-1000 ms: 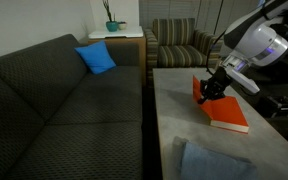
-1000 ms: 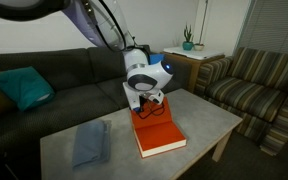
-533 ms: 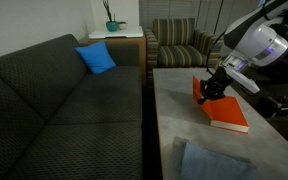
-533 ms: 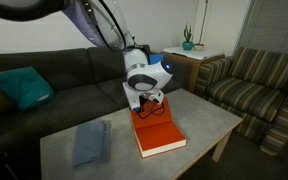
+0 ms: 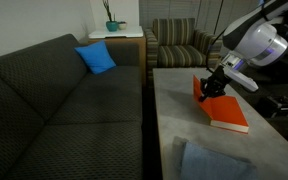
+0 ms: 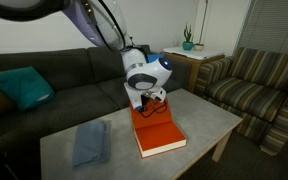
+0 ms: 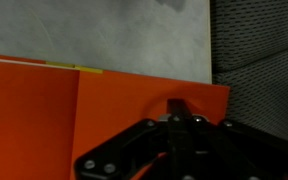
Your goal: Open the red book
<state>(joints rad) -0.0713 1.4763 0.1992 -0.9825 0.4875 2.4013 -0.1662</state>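
Observation:
The red book (image 5: 227, 113) lies on the grey table (image 5: 174, 110), and it also shows in the other exterior view (image 6: 158, 137). Its cover is lifted at the end near the sofa and stands tilted up (image 5: 198, 88). My gripper (image 5: 213, 88) (image 6: 150, 102) is shut against the raised cover's inner face. In the wrist view the orange cover (image 7: 44, 110) fills the lower left, with a yellow strip (image 7: 74, 67) along its top edge. The two fingers (image 7: 180, 115) are pressed together over the cover.
A folded blue-grey cloth (image 5: 214, 162) (image 6: 89, 143) lies at the table's other end. A dark sofa (image 5: 54, 100) with a blue cushion (image 5: 96, 58) runs along the table. A striped armchair (image 6: 254, 85) and a side table with a plant (image 5: 112, 25) stand beyond.
The arm has shifted very slightly. The cover stays raised against the shut gripper and the book has not moved.

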